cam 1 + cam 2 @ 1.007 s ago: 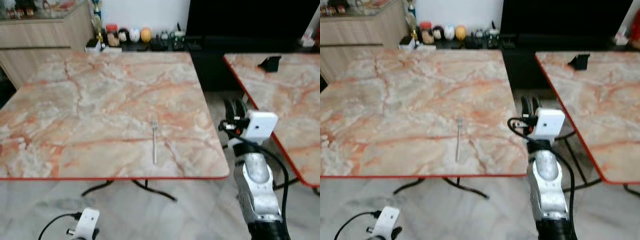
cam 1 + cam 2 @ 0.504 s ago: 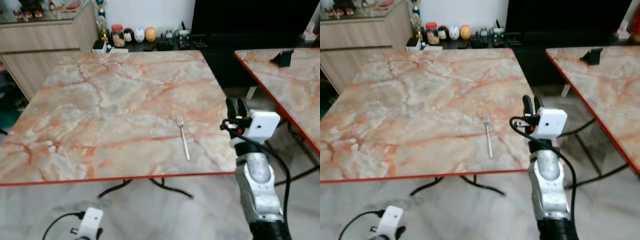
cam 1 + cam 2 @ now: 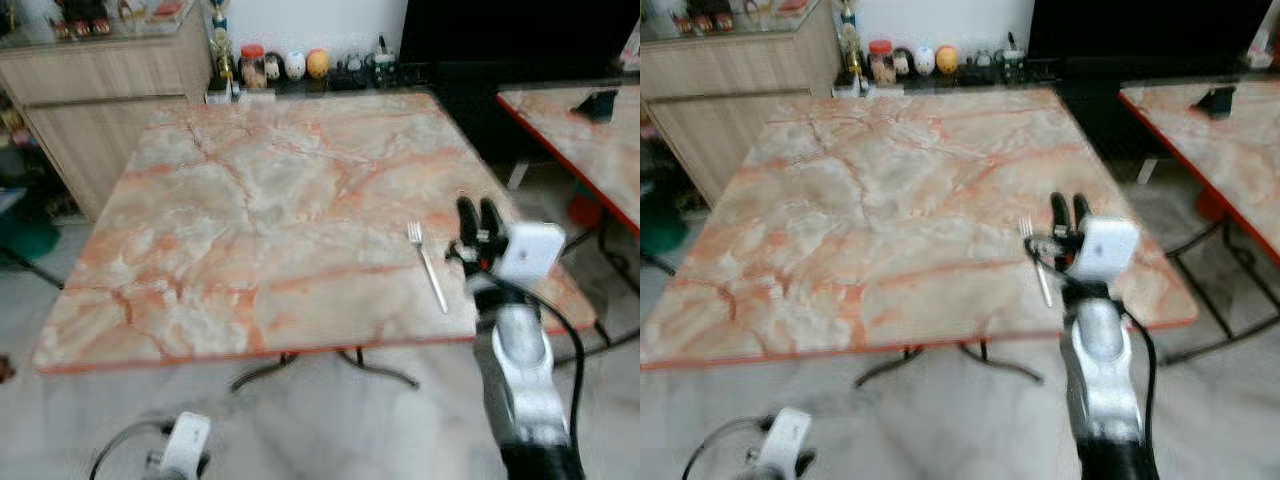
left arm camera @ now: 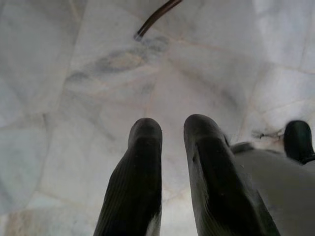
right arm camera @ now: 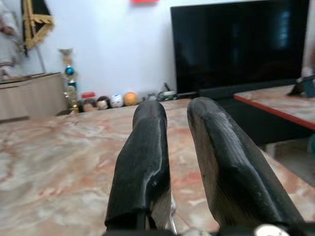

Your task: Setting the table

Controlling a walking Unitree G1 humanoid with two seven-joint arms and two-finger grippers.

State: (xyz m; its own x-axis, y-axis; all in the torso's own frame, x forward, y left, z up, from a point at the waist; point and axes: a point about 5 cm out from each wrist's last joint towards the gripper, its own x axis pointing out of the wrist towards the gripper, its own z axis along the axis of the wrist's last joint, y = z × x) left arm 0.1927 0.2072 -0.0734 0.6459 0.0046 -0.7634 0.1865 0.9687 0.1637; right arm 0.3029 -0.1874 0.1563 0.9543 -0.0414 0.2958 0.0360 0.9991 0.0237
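Note:
A silver fork (image 3: 428,268) lies on the marble table (image 3: 250,210) near its front right corner, tines pointing away from me. My right gripper (image 3: 478,215) hovers just to the right of the fork, over the table top, fingers apart and holding nothing. In the right wrist view its black fingers (image 5: 147,147) point across the table toward the far wall. My left gripper (image 4: 172,128) hangs low over the pale floor, fingers slightly apart and empty.
A second marble table (image 3: 590,140) stands to the right with a small black stand (image 3: 598,103) on it. A wooden cabinet (image 3: 90,110) is at the back left, jars and figurines (image 3: 290,65) along the back, a black TV (image 3: 520,30) behind. Black table legs (image 3: 330,365) cross the floor.
The view has swung, so the table now sits further right. My right gripper has come from beyond the table's right edge to over the table, close beside the fork.

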